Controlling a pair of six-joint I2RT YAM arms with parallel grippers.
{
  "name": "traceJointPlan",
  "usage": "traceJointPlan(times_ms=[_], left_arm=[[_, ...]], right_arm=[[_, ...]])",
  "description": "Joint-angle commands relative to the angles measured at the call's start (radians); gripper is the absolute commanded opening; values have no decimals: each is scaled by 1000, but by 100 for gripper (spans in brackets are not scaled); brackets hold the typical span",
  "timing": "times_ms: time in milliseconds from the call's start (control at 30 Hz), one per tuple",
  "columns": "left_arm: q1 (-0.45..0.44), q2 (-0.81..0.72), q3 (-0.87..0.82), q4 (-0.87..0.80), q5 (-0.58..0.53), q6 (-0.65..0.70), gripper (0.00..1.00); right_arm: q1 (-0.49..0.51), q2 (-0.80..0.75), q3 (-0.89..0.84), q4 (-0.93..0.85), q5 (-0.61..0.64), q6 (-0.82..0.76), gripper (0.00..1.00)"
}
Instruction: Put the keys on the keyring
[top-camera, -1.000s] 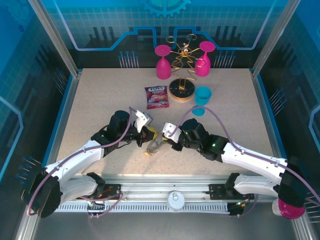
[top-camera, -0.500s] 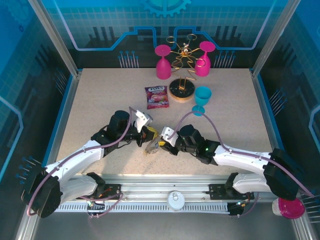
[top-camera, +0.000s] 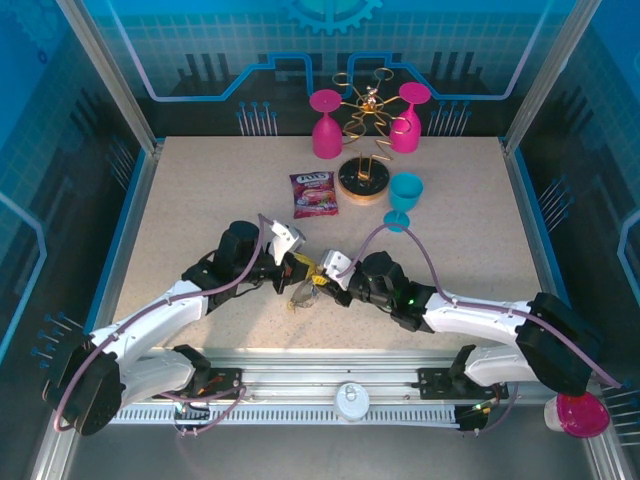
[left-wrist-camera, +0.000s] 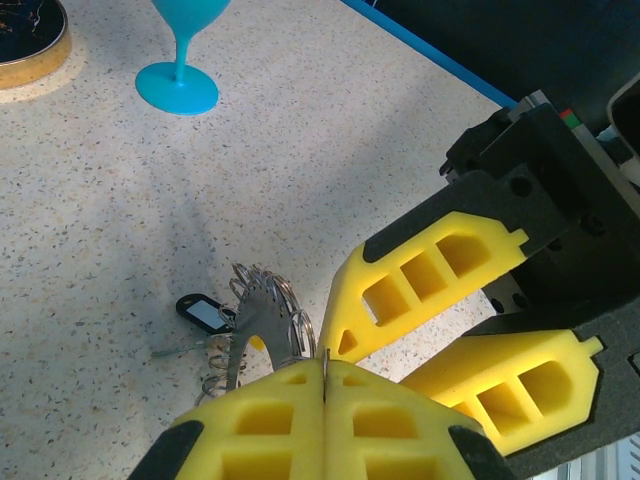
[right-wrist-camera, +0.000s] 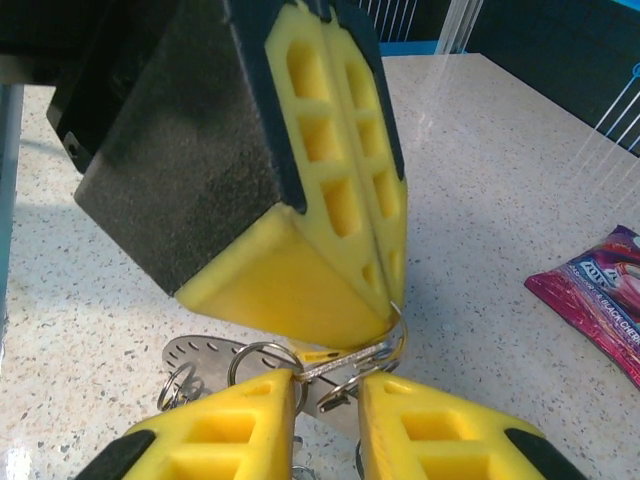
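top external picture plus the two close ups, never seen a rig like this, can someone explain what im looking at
These are two robot arms bolted at the near edge of a speckled table. The wide picture is taken from above and behind them. Each close-up comes from a camera on one wrist, so the yellow foam fingers at its lower edge are that arm's own. The left gripper is shut on the keyring, a flat grey metal piece with small wire loops; a black-tagged key lies by it. The right gripper faces it, jaws apart around what looks like one loop. Farther back are a purple snack packet, a teal goblet and a gold wire rack holding two pink goblets.
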Motion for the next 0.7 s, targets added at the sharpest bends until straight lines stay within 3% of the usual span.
traceJointPlan(times_ms=[0,300,467,667], left_arm=[[5,-17,3,3,45,11,0],[5,-17,10,-4,48,17,0],[4,-17,10,-4,49,21,0],[5,-17,11,-7,52,24,0]], right_arm=[[-4,7,-8,63,32,13,23],[-3,10,-10,51,61,6,20],[1,0,-47,67,8,-47,29],[2,1,-71,108,12,-67,29]])
